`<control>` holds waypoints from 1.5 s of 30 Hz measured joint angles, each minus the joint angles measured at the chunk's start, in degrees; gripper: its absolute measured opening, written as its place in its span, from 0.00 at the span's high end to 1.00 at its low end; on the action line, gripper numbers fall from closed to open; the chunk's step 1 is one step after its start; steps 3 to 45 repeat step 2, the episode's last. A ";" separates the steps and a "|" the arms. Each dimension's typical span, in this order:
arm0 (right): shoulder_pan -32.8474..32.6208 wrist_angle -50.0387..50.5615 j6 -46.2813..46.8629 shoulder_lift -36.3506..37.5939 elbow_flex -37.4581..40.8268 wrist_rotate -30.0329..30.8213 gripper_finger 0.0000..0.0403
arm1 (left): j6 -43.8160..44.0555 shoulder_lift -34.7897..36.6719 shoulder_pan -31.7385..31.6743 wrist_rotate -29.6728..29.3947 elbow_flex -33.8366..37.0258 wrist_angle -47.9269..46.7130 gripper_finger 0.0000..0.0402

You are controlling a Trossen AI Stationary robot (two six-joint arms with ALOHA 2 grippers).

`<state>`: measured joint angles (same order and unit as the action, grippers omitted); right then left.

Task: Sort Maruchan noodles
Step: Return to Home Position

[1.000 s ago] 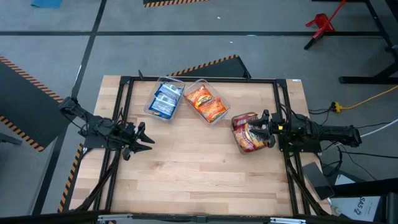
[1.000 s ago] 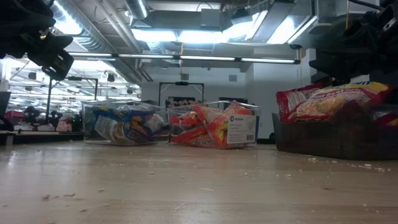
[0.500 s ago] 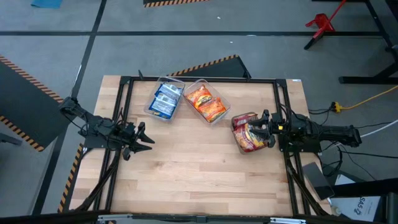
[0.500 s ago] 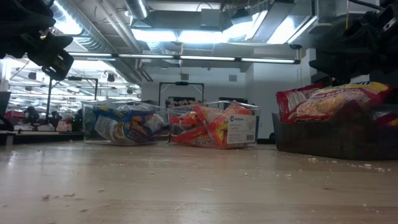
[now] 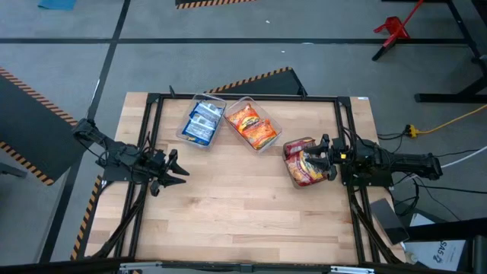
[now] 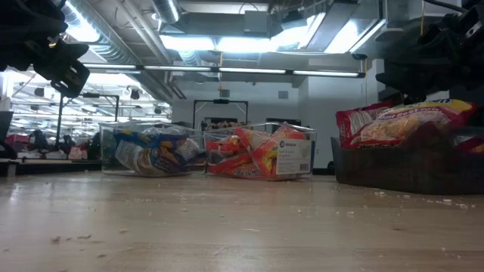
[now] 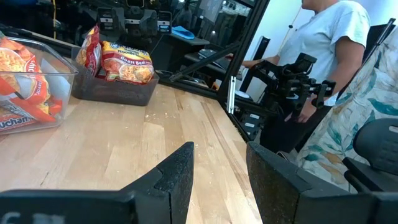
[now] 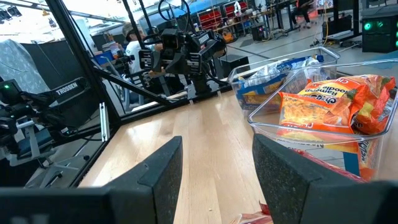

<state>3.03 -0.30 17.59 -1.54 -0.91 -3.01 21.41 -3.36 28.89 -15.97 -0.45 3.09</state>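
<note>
Two arms sit low at opposite sides of the table (image 5: 243,221).

High view: the left gripper (image 5: 176,169) is at left-centre and points right, with its arm folded back toward the left edge. The right gripper (image 5: 321,156) is at right-centre and points left, its tips over the dark bin (image 5: 292,176). Red-brown packets (image 5: 306,164) are heaped in that bin. At upper centre, blue packets (image 5: 202,122) lie in the left clear bin (image 5: 183,133) and orange packets (image 5: 253,125) in the right clear bin (image 5: 275,120); the two bins sit side by side. There is open wood between the grippers and across the lower half.

Low view: the arms show only as dark masses at upper left and upper right, above the tabletop, and their fingers cannot be read here. The three bins stand in a row at mid-height, and the red-brown packets rise above the dark rim at right.

Left wrist view: the fingers (image 7: 177,177) are partly open with nothing between them. The table edge runs diagonally at centre-right. A person (image 7: 329,43) in a pale shirt stands beyond it at upper right, seen in no other view.

Right wrist view: the fingers (image 8: 163,180) are partly open and empty. The orange packets are close at right, with the blue ones behind them. Bare board runs through the centre.
</note>
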 joint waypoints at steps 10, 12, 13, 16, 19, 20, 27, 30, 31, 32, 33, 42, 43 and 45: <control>-0.01 0.00 0.00 0.00 0.00 0.00 0.55 | 0.00 0.00 0.00 0.00 0.00 0.01 0.65; -0.01 0.00 0.00 0.00 0.00 0.00 0.55 | 0.00 0.00 0.00 0.00 0.00 0.01 0.65; -0.01 0.00 0.00 0.00 0.00 0.00 0.55 | 0.00 0.00 0.00 0.00 0.00 0.01 0.65; -0.01 0.00 0.00 0.00 0.00 0.00 0.55 | 0.00 0.00 0.00 0.00 0.00 0.01 0.65; -0.01 0.00 0.00 0.00 0.00 0.00 0.55 | 0.00 0.00 0.00 0.00 0.00 0.01 0.65; -0.01 0.00 0.00 0.00 0.00 0.00 0.55 | 0.00 0.00 0.00 0.00 0.00 0.01 0.65; -0.01 0.00 0.00 0.00 0.00 0.00 0.55 | 0.00 0.00 0.00 0.00 0.00 0.01 0.65; -0.01 0.00 0.00 0.00 0.00 0.00 0.55 | 0.00 0.00 0.00 0.00 0.00 0.01 0.65; -0.01 0.00 0.00 0.00 0.00 0.00 0.55 | 0.00 0.00 0.00 0.00 0.00 0.01 0.65; -0.01 0.00 0.00 0.00 0.00 0.00 0.55 | 0.00 0.00 0.00 0.00 0.00 0.01 0.65; -0.01 0.00 0.00 0.00 0.00 0.00 0.55 | 0.00 0.00 0.00 0.00 0.00 0.01 0.65; -0.01 0.00 0.00 0.00 0.00 0.00 0.55 | 0.00 0.00 0.00 0.00 0.00 0.01 0.65; -0.01 0.00 0.00 0.00 0.00 0.00 0.55 | 0.00 0.00 0.00 0.00 0.00 0.01 0.65; -0.01 0.00 0.00 0.00 0.00 0.00 0.55 | 0.00 0.00 0.00 0.00 0.00 0.01 0.65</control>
